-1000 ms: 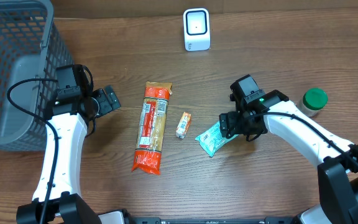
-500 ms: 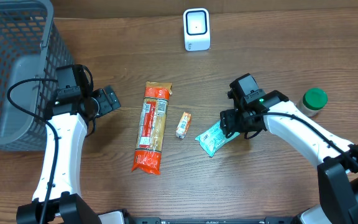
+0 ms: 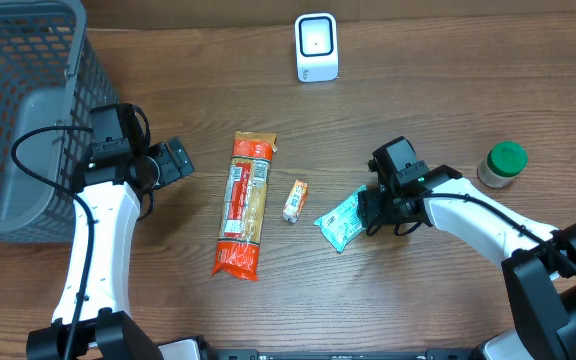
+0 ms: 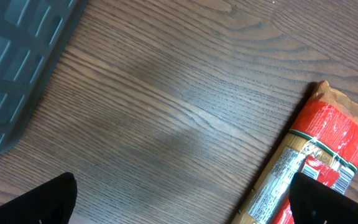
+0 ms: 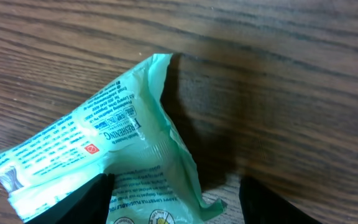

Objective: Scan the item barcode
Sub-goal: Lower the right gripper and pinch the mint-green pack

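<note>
The item, a green printed packet (image 3: 340,222), lies on the wooden table right of centre. My right gripper (image 3: 373,212) is down at its right end. In the right wrist view the packet (image 5: 104,155) buckles into a raised ridge between the two dark fingers of the right gripper (image 5: 173,205), which is still part open around that end. The left finger rests on the packet. A white scanner (image 3: 316,47) stands at the far middle of the table. My left gripper (image 3: 173,160) hovers open near the basket, and the left wrist view shows the left gripper (image 4: 182,199) with only bare wood between its fingers.
A long red and yellow pasta packet (image 3: 244,205) lies left of centre, its end showing in the left wrist view (image 4: 316,168). A small orange sachet (image 3: 294,200) lies beside it. A green-lidded jar (image 3: 503,163) stands at the right. A grey mesh basket (image 3: 18,100) fills the far left.
My right gripper has moved slightly down and its jaws have narrowed onto the green packet's right end. The left arm has not moved.
</note>
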Action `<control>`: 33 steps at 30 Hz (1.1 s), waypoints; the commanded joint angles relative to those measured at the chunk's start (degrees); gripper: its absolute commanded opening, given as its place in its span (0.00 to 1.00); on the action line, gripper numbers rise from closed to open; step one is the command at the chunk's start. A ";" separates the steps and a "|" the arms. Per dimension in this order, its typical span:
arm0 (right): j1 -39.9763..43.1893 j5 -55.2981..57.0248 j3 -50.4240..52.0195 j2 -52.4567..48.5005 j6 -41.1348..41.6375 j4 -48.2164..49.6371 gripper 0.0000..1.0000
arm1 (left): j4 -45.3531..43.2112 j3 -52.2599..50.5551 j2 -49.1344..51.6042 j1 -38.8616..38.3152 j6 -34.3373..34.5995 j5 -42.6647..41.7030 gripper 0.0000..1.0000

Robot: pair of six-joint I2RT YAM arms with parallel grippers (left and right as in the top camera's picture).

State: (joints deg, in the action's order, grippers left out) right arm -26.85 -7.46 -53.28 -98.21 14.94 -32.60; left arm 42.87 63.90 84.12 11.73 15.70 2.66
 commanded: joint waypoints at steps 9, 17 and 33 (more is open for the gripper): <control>-4.87 4.20 1.95 -0.17 -1.92 2.69 0.71 | -0.02 0.33 -0.96 -0.09 -0.90 0.52 1.00; -5.66 6.54 1.95 -0.17 -1.92 2.58 0.75 | -0.02 0.33 -0.96 -0.09 -0.90 0.50 1.00; -5.66 6.34 1.95 -0.17 -1.92 2.45 0.49 | -0.02 0.33 -0.96 -0.09 -0.90 0.50 1.00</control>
State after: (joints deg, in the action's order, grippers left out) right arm -32.40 -4.45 -52.47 -98.08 13.47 -29.50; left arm 42.85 63.90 84.12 11.73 15.70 2.66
